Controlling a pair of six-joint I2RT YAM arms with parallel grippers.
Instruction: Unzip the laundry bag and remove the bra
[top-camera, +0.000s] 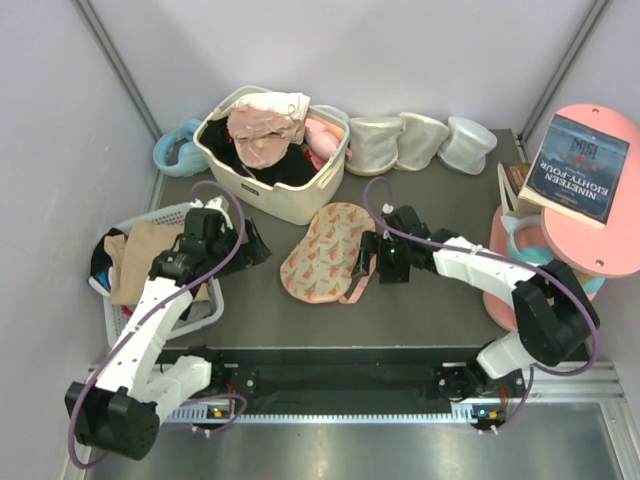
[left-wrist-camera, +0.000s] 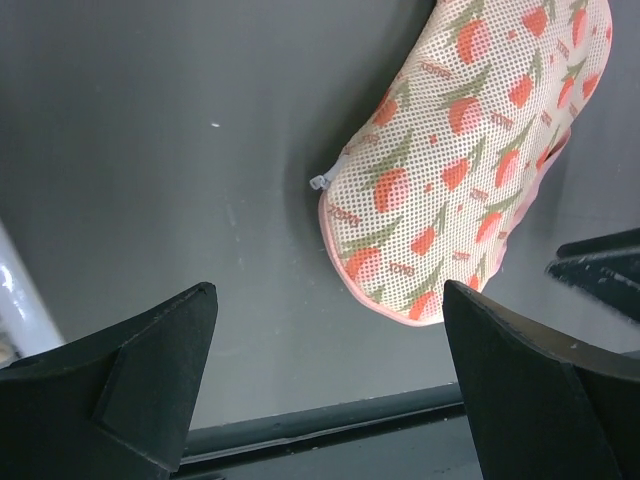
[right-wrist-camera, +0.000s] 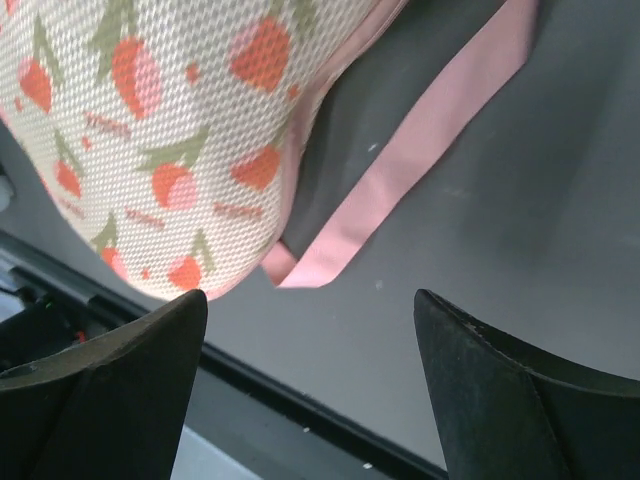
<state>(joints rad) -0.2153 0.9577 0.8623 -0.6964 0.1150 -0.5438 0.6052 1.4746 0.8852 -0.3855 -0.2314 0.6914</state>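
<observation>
The laundry bag (top-camera: 325, 250) lies flat and zipped in the middle of the dark table, peach-pink mesh with orange-red print. It also shows in the left wrist view (left-wrist-camera: 455, 170), with its white zip pull (left-wrist-camera: 319, 181) at its left edge, and in the right wrist view (right-wrist-camera: 180, 130), with a pink ribbon loop (right-wrist-camera: 400, 180) beside it. My left gripper (top-camera: 252, 247) is open and empty to the left of the bag. My right gripper (top-camera: 371, 262) is open and empty at the bag's right edge. The bra is hidden.
A beige plastic basket (top-camera: 272, 152) of clothes stands behind the bag. Three cream-white cup containers (top-camera: 420, 142) line the back. A white plastic basket (top-camera: 160, 275) with clothing is at the left. A pink stand (top-camera: 590, 200) with a book is at the right.
</observation>
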